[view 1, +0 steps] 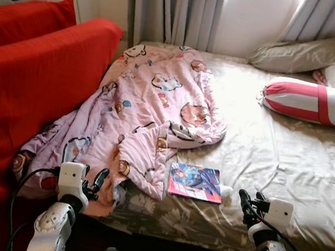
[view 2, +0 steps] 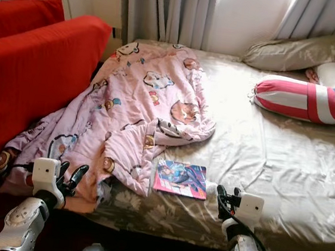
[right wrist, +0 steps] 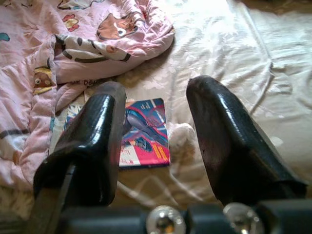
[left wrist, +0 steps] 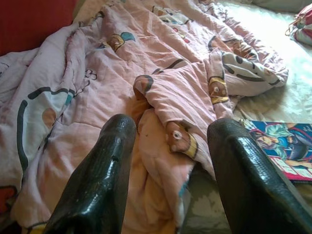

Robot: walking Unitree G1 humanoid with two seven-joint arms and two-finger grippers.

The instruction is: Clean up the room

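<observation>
A crumpled pink cartoon-print blanket (view 1: 144,117) lies across the left half of the bed (view 1: 283,167), its corner hanging over the front edge. A colourful comic book (view 1: 195,182) lies flat on the sheet beside the blanket's lower corner, with a small white ball (view 1: 226,193) at its right edge. My left gripper (view 1: 96,184) is open, held just before the blanket's hanging corner (left wrist: 161,161). My right gripper (view 1: 246,204) is open, hovering at the bed's front edge a little right of the book (right wrist: 144,131).
A red sofa back with red cushions (view 1: 35,75) stands close on the left. A red, white and blue striped bolster (view 1: 314,102) and beige pillows (view 1: 307,53) lie at the bed's far right. Curtains (view 1: 173,12) hang behind the bed.
</observation>
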